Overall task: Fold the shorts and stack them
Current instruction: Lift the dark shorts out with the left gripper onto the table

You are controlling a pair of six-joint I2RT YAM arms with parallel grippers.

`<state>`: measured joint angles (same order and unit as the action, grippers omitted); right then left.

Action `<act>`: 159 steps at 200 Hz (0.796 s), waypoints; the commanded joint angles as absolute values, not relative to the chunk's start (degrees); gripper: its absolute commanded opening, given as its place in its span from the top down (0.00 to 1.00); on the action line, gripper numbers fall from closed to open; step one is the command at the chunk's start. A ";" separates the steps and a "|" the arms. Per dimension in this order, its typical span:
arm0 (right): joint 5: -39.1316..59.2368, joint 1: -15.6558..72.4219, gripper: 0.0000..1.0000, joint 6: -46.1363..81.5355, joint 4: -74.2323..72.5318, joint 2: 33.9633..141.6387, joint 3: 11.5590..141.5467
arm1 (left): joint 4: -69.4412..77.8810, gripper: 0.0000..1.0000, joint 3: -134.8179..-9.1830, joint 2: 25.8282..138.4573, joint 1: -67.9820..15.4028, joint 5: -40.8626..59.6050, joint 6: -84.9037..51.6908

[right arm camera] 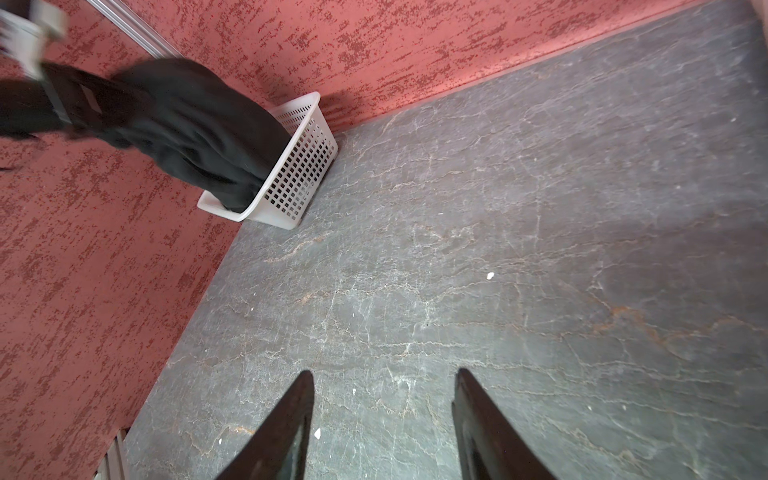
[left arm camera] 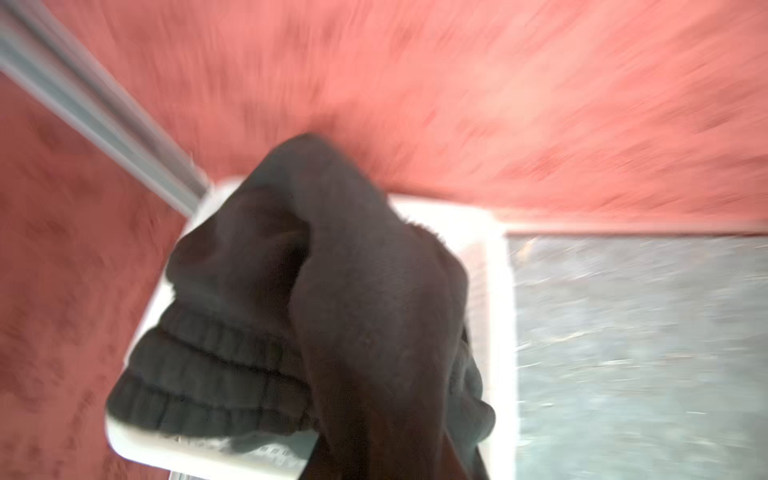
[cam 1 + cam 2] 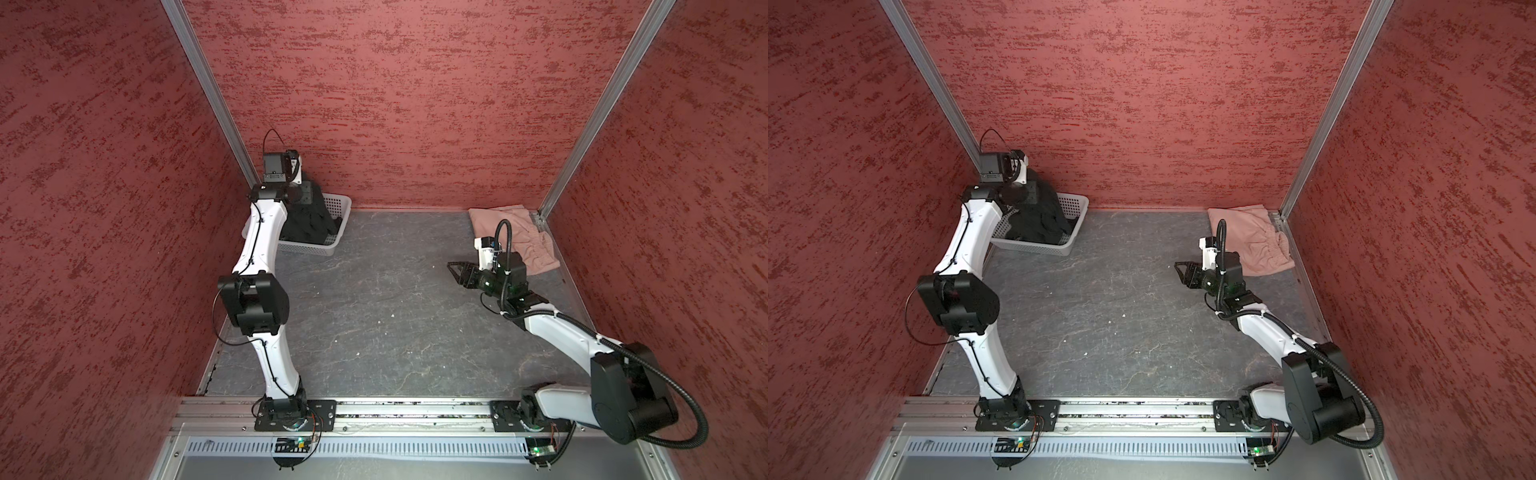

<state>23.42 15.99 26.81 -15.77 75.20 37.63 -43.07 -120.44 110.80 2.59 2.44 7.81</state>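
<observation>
Clerk: Surroundings, largest first?

Inspector: Red walls (image 3: 415, 104) with a rough, streaked finish close three sides and meet at aluminium corner posts (image 3: 208, 83). The table (image 3: 374, 311) is a grey slab veined like slate, bare between the two grippers.

Clerk: What is at the left gripper?

Inspector: The left gripper (image 1: 83, 104) hangs high above the basket (image 3: 337, 203), a white plastic tray with gridded holes, set in the corner near the walls. Its jaws are clamped on the black shorts (image 3: 309, 226), with the fingertips buried in cloth. The fabric hangs from the jaws as a narrow cone, and its lower end sits inside the basket. The left wrist view, though blurred, shows a ribbed elastic waistband (image 2: 208, 370) bunched in the basket below the jaws.

Clerk: And the right?

Inspector: The right gripper (image 1: 384, 371) has its jaws parted, with only bare table showing between them. They point towards the basket and are well apart from it. The pink shorts (image 3: 494, 220) lie behind the jaws, on the wrist side, flat in the far corner. They are soft and matte, with a gathered waistband (image 3: 538, 243). The arm's wrist (image 3: 505, 266) hides part of them in both top views.
</observation>
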 commanded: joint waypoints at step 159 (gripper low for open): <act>6.54 12.53 0.38 22.81 1.23 68.48 43.18 | -43.66 1.00 -110.48 85.19 -29.18 2.49 -0.87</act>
